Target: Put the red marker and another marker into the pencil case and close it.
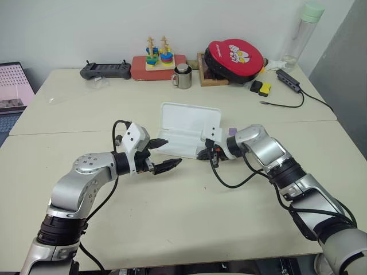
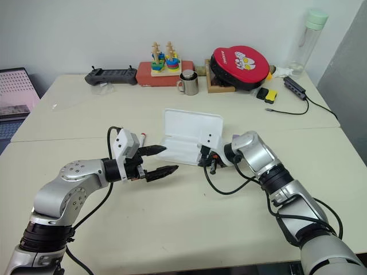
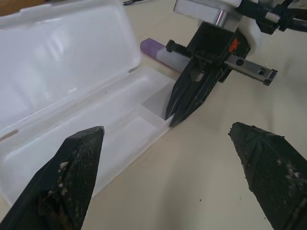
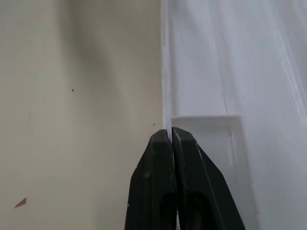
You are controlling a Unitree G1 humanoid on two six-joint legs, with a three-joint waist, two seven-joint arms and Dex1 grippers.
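Table [image 1: 189, 200]: purple marker [image 3: 156, 48] half-hidden behind right pincer [image 3: 173, 114].

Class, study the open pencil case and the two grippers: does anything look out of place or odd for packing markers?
The right gripper is shut on the front wall of the open pencil case at its corner, not on a marker. The purple-capped marker lies on the table behind that gripper, outside the case. The left gripper is open and holds nothing.
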